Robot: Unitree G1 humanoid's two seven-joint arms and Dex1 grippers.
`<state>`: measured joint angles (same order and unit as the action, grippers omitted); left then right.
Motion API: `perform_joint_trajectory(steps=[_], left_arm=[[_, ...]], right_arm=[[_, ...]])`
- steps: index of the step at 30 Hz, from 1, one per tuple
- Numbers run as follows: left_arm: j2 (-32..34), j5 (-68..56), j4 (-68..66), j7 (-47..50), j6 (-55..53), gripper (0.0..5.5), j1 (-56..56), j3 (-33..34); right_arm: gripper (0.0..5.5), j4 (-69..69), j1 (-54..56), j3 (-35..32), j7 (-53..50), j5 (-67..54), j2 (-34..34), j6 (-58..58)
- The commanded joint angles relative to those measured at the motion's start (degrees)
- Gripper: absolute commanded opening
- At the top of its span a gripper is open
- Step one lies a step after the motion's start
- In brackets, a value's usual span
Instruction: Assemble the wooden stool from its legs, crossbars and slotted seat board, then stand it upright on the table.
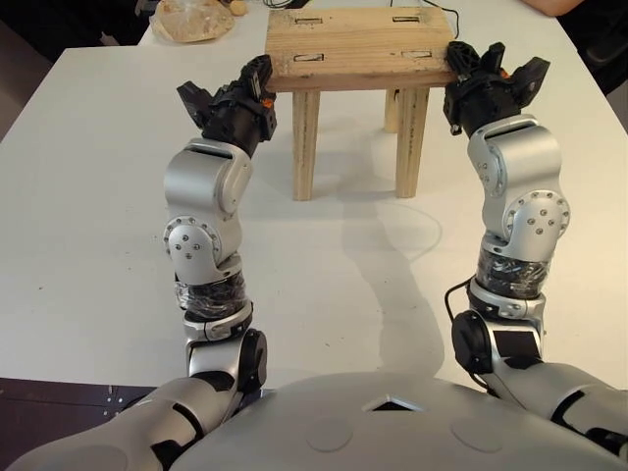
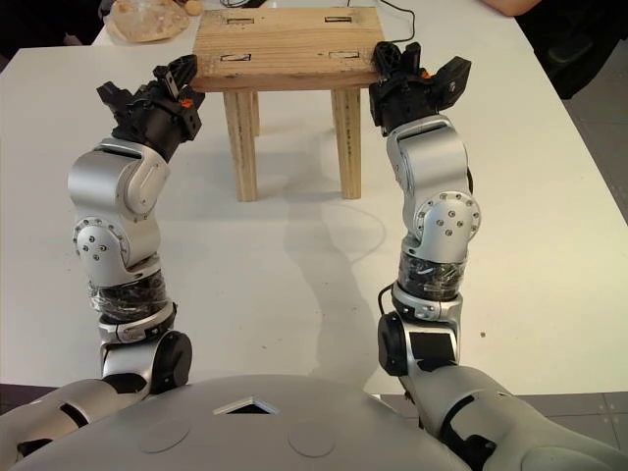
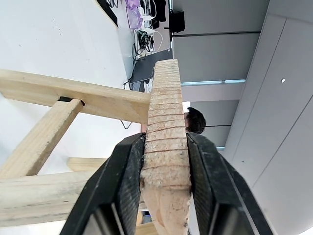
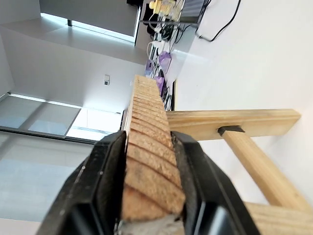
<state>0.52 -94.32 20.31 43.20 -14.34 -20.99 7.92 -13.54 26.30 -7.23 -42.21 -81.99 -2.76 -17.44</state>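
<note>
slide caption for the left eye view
Left gripper and right gripper clamp opposite ends of the seat of the upright stool.

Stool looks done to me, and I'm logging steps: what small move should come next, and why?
Probably open both claws and draw back. The stool stands upright on the table with its legs down, yet the left claw and right claw each clamp an end of the seat board.

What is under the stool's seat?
Wooden legs hold the seat up on the white table, and a crossbar is slotted into one leg. From above, the seat covers most of the far legs and the table beneath it.
</note>
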Motion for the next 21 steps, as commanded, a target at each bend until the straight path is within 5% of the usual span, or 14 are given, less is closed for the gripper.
perform_joint_trajectory(steps=[1,12,15,21], left_arm=[[0.81,4.83,-3.86,-1.21,-2.99,1.27,3.11,-0.55],[4.68,15.63,-2.93,-5.77,-7.21,3.33,1.56,1.37],[18.7,30.73,8.06,-10.27,-13.65,3.36,1.24,-1.65],[25.89,48.09,13.95,-14.07,-14.37,3.36,1.59,-2.57]], right_arm=[[1.47,5.89,-7.15,4.26,0.75,8.41,-1.67,-7.43],[3.57,2.15,-4.87,2.52,12.87,22.76,-2.76,-5.48],[4.01,-1.08,-1.0,5.97,20.06,43.14,-13.88,-0.33],[4.52,-1.44,-1.23,6.03,23.21,58.12,-16.42,2.34]])
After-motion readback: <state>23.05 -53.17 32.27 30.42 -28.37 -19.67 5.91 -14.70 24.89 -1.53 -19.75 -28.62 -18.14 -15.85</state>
